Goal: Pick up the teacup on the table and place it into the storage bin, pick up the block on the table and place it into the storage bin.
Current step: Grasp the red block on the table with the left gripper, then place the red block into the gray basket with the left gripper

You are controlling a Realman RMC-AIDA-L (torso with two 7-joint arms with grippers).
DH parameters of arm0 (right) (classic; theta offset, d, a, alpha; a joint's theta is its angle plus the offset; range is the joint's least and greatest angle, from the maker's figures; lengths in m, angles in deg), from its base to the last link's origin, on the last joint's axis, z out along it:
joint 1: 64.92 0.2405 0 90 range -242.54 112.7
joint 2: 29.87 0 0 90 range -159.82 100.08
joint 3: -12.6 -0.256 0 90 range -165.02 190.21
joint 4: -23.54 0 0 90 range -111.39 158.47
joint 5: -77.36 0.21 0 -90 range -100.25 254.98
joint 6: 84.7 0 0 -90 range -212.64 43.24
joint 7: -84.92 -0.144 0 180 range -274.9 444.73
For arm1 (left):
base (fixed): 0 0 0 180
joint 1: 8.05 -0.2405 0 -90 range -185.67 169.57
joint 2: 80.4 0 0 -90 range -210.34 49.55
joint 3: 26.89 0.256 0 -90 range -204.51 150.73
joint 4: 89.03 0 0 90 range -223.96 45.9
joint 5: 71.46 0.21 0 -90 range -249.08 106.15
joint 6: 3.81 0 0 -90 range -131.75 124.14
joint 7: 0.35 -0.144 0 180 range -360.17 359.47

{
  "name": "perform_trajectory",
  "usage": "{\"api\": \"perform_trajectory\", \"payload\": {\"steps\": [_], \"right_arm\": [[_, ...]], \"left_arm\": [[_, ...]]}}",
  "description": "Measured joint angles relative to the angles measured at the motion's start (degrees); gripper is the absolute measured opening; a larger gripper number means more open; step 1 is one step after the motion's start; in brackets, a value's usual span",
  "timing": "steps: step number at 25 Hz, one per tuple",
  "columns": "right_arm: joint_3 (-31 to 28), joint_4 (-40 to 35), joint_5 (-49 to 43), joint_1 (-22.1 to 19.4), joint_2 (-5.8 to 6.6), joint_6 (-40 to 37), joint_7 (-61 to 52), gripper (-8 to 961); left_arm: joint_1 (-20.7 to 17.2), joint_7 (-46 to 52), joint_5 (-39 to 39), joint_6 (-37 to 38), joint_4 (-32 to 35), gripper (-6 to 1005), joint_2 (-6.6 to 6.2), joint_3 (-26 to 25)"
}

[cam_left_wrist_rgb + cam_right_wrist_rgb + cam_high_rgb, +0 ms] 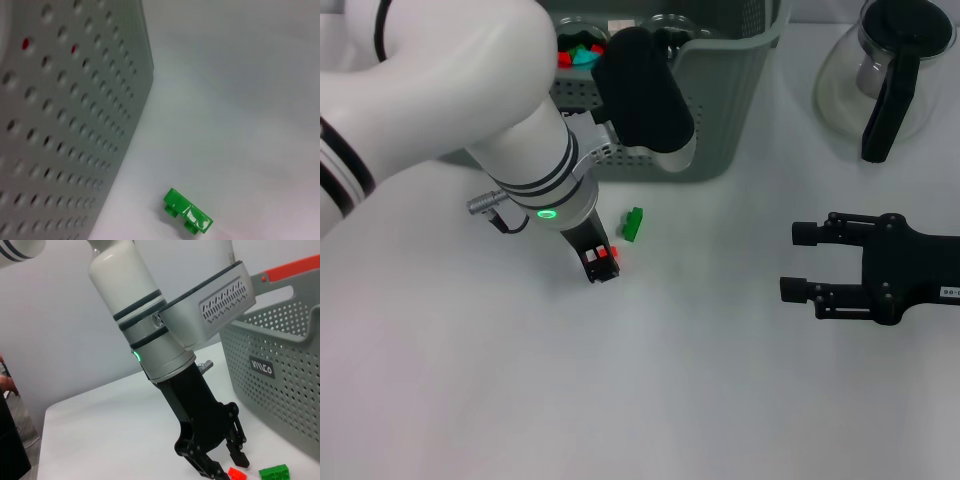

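The left gripper, jaws apart around a red block, is standing left of the green block; the right gripper, open, is idling right of centre.

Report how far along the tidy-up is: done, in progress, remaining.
Done: no teacup is visible on the table; whether it lies in the storage bin cannot be told. In progress: the left gripper, closing, is down at a red block. Remaining: a green block lies beside it. The right gripper hangs idle, open.

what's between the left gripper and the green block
Only bare table. In the right wrist view the left gripper stands over a small red block, with the green block just beyond.
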Motion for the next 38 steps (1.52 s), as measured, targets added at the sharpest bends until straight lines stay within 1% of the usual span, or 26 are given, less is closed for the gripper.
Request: {"api": "perform_trajectory", "payload": {"steps": [7,14,19,21,25,27,30,32,34,35,36,37,38], "right_arm": [[0.0,0.0,0.0,0.0,0.0,0.0,-0.1,788],[0.0,0.0,0.0,0.0,0.0,0.0,-0.7,788],[0.0,0.0,0.0,0.0,0.07,0.0,-0.9,788],[0.0,0.0,0.0,0.0,0.08,0.0,-0.9,788],[0.0,0.0,0.0,0.1,0.09,0.0,-0.9,787],[0.0,0.0,0.0,0.1,0.09,0.0,-0.9,787],[0.0,0.0,0.0,0.2,0.09,0.0,-0.9,787],[0.0,0.0,0.0,0.2,0.09,0.0,-0.9,787],[0.0,0.0,0.0,0.2,0.08,0.0,-0.9,787],[0.0,0.0,0.0,0.2,0.07,0.0,-0.9,787],[0.0,0.0,0.0,0.3,0.04,0.0,-0.9,788],[0.0,0.0,0.0,0.3,0.02,0.0,-0.9,788],[0.0,0.0,0.0,0.3,0.02,0.0,-1.0,788]], "left_arm": [[0.3,0.1,0.0,-0.4,-0.5,372,0.0,-0.1],[1.1,0.1,0.0,-0.6,-1.8,243,0.0,-0.3],[0.8,0.1,-0.5,0.8,-0.6,152,-0.13,-0.8],[0.5,-0.1,-0.6,2.7,0.5,119,-0.17,-2.6],[0.2,-0.6,-0.7,4.8,1.5,119,-0.21,-6.0],[-0.3,-1.7,-1.3,6.4,2.3,119,-0.26,-9.2],[-1.1,-6.1,-5.0,10.7,3.1,118,-0.3,-17.3],[-1.2,-10.3,-8.7,14.6,2.6,118,-0.44,-25.5],[-1.0,-16.0,-12.4,19.7,0.3,118,-0.9,-35.6],[-0.8,-19.4,-14.6,22.8,-1.5,118,-1.4,-41.1],[-0.6,-21.4,-16.0,24.8,-2.9,118,-2.02,-44.5],[-0.5,-24.3,-18.3,27.5,-5.0,118,-3.03,-48.7],[-0.4,-27.2,-21.1,30.5,-7.5,118,-4.33,-53.0]]}}
